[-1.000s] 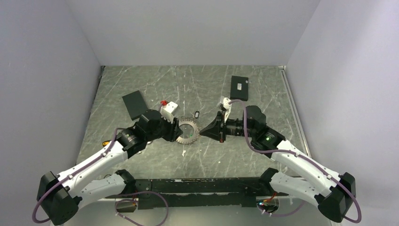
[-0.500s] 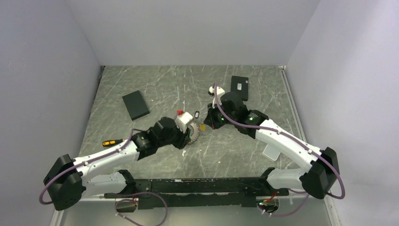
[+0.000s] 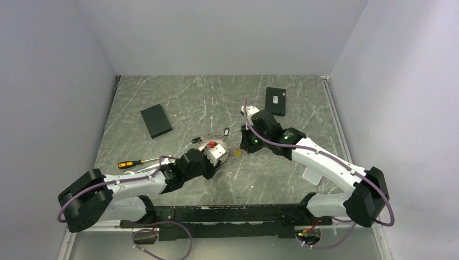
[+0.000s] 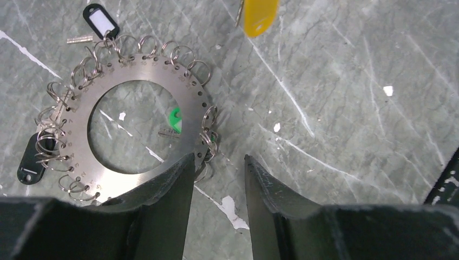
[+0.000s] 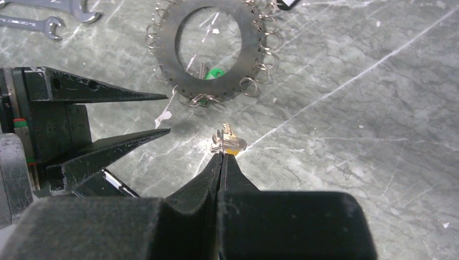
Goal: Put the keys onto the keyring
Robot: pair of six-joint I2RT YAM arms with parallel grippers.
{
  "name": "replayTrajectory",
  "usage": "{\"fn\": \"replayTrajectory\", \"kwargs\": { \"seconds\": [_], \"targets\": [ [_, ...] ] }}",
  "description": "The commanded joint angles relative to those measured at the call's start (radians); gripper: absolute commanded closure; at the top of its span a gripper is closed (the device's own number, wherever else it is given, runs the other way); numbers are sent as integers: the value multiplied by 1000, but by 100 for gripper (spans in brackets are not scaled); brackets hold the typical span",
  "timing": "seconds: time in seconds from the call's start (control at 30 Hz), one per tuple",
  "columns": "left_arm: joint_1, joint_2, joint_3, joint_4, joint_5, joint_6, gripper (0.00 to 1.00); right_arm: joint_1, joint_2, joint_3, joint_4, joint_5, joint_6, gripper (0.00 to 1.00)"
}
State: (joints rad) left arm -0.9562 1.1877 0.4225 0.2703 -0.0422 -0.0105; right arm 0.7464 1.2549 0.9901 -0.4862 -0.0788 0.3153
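The keyring (image 4: 142,73) is a flat silver disc with many small wire rings round its rim, lying on the table. It also shows in the right wrist view (image 5: 250,54); in the top view (image 3: 223,147) my left wrist covers most of it. My left gripper (image 4: 218,158) is open and empty, its left finger (image 4: 173,184) over the ring's near-right edge. My right gripper (image 5: 222,155) is shut on a small silver key with an orange-yellow head (image 5: 230,142), held just right of the ring (image 3: 238,154). The key's head shows in the left wrist view (image 4: 260,15).
Two black boxes lie at the back left (image 3: 156,120) and back right (image 3: 275,101). An orange-handled screwdriver (image 3: 130,163) and silver wrenches (image 5: 32,21) lie left of the ring. A black tag (image 3: 227,131) lies behind it. A clear piece (image 3: 313,174) sits right.
My left gripper has moved right and towards the near edge, now partly over the ring. My right arm has swung out, bringing the orange-headed key to the ring's right side.
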Motion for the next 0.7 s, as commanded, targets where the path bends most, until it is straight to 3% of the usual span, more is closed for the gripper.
{"fn": "replayTrajectory", "kwargs": {
  "seconds": [0.0, 0.1, 0.4, 0.67],
  "targets": [
    [0, 24, -32, 184, -66, 17, 57, -2, -17, -16, 0, 65, 17, 100],
    [2, 44, -34, 219, -50, 34, 57, -4, -9, -22, -10, 104, 23, 100],
    [58, 128, 21, 157, 211, 284, 48, -10, -11, -51, -49, 234, 49, 100],
    [134, 231, 117, 92, 304, 378, 43, -19, -40, -89, -39, 218, 59, 100]
  ]
}}
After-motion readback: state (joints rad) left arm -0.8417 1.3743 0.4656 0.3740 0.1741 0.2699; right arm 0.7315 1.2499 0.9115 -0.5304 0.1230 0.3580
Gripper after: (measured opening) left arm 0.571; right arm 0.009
